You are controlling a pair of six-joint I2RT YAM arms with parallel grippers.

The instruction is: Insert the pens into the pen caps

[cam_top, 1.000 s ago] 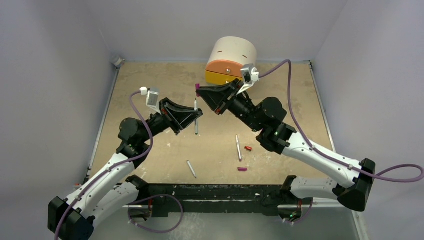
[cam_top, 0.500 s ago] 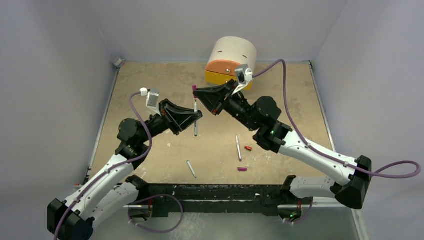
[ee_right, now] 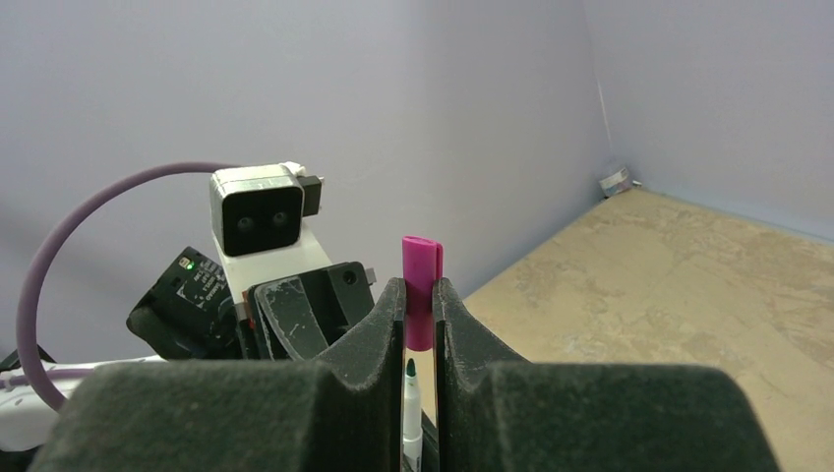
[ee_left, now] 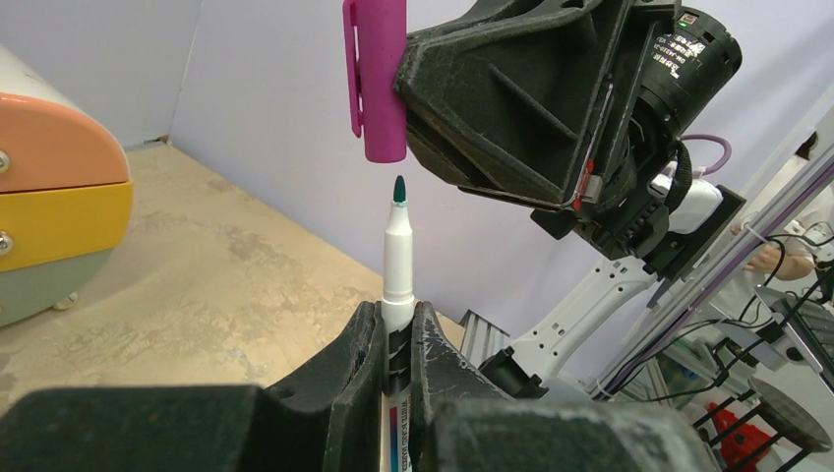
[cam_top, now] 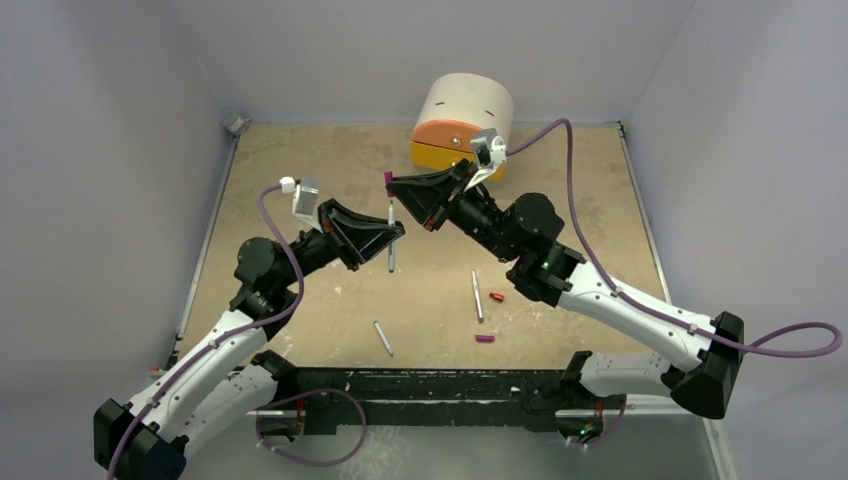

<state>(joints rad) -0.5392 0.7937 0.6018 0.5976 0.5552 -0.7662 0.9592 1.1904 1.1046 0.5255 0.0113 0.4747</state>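
Pen (ee_left: 398,251) stands upright, clamped in your left tool (ee_left: 398,315), dark green tip up. Magenta cap (ee_left: 375,84) is pinched in your right tool (ee_right: 420,295), mouth down, just above that pen's tip and not touching it. Loose pen (cam_top: 383,338) lies on the bench (cam_top: 300,160), nearer the arm bases than the held pen.

In the left wrist view the cap (ee_left: 378,84) runs off the top edge; the pen (ee_left: 398,261) is visible lower down between the fingers (ee_left: 349,393).
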